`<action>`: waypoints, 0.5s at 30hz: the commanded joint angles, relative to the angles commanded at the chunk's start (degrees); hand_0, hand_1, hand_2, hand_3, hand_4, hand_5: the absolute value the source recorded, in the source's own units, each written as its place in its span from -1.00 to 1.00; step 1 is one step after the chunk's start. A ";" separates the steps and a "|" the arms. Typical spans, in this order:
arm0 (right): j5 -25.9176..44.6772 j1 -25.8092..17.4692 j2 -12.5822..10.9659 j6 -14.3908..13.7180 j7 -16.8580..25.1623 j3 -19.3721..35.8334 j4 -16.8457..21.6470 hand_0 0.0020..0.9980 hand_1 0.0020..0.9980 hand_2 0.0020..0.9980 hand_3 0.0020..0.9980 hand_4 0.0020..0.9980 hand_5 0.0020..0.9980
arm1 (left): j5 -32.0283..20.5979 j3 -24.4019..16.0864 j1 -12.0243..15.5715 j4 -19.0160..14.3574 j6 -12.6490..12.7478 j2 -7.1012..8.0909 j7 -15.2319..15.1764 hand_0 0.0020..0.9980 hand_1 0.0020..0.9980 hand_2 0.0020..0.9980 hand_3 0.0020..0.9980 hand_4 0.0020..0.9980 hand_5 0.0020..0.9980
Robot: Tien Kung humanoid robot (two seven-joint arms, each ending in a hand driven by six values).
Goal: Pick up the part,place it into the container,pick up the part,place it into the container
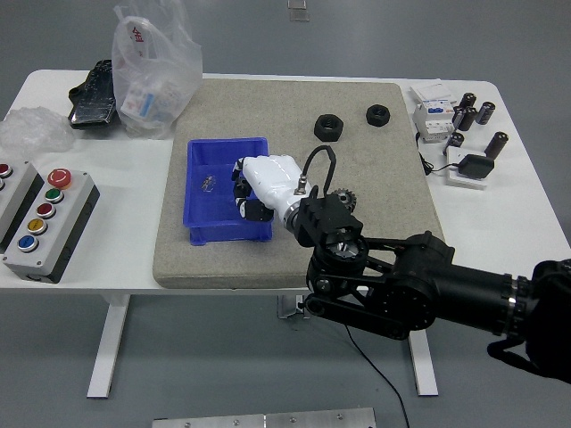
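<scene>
1. The blue container (207, 201), a shallow rectangular bin, sat open-topped on the left part of the grey mat.
2. Two black hex nuts lay well apart from it near the mat's far edge: one nut (327, 127) nearer the middle, another nut (378, 113) to its right.
3. A small dark gear (343, 195) lay right of the container.
</scene>
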 joint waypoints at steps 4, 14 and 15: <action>0.60 -0.05 0.04 1.71 0.00 -0.07 0.09 -0.37 0.15 -0.25 0.40 -0.55 -1.00 | -0.35 0.44 -0.30 0.00 -0.13 0.09 -0.22 0.49 0.30 0.24 0.46 0.49 0.08; 0.88 -0.25 0.27 3.76 0.00 0.09 0.00 -0.42 0.14 -0.15 0.39 -0.31 -0.70 | -1.38 1.83 -0.51 0.00 -0.48 -0.03 -0.61 0.49 0.30 0.26 0.46 0.49 0.08; 0.93 -0.26 0.28 3.79 0.00 0.08 -0.01 -0.42 0.14 -0.15 0.39 -0.31 -0.70 | -1.37 1.84 -0.50 0.00 -0.48 -0.02 -0.59 0.49 0.30 0.26 0.46 0.49 0.08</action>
